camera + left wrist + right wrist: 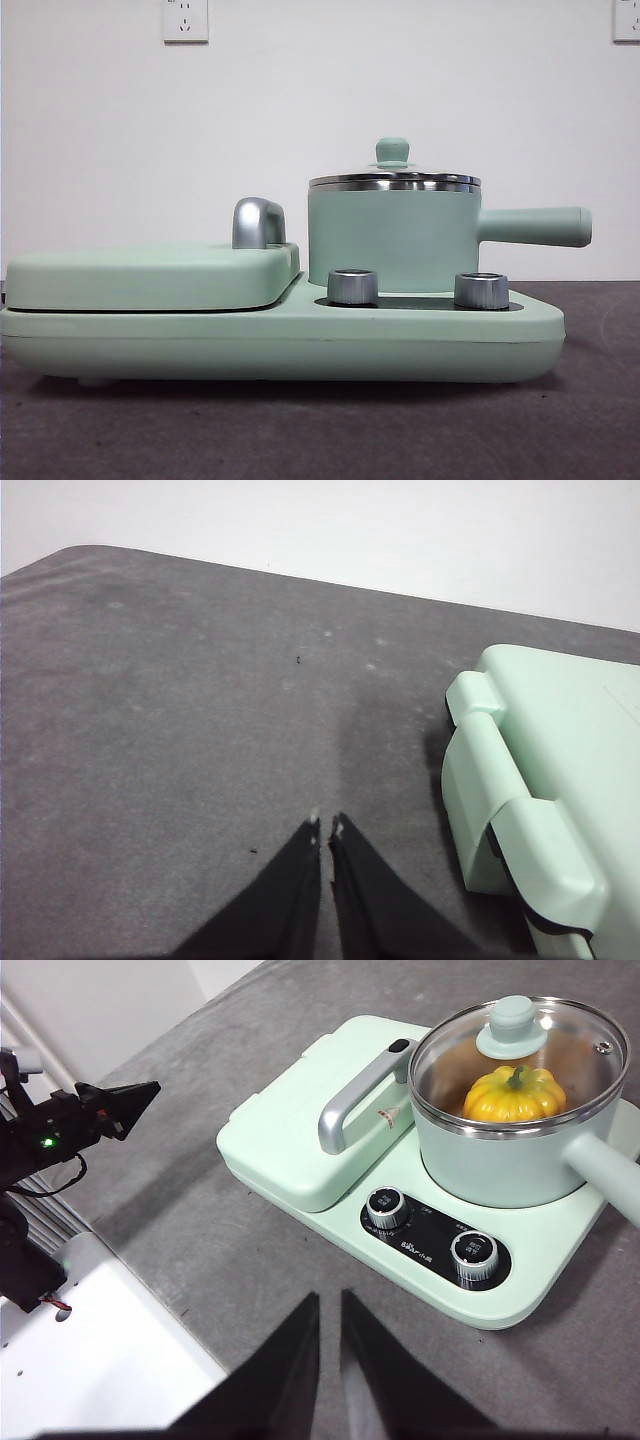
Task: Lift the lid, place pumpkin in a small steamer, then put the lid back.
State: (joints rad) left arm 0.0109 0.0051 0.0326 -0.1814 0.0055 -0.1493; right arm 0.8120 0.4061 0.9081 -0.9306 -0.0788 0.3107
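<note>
Pumpkin (514, 1095), glossy yellow-orange, ribbed, green stem, sits inside mint-green cylindrical small steamer (392, 240) under round clear glass lid (515, 1055), on wide mint-green appliance base (280, 335). Right gripper (330, 1305) jaws pressed together, high above the tabletop. Left gripper (326, 828) jaws together, over grey tabletop (180, 730) beside base.

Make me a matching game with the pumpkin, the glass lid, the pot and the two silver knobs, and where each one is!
Things:
1. pumpkin
2. glass lid
3. pot
4. two silver knobs

Places:
A. on the front of the flat green base
B. sitting on the base, long handle sticking out sideways
C. inside the pot
D. closed on top of the pot

Pairs: 1-C, 2-D, 3-B, 4-A
</note>
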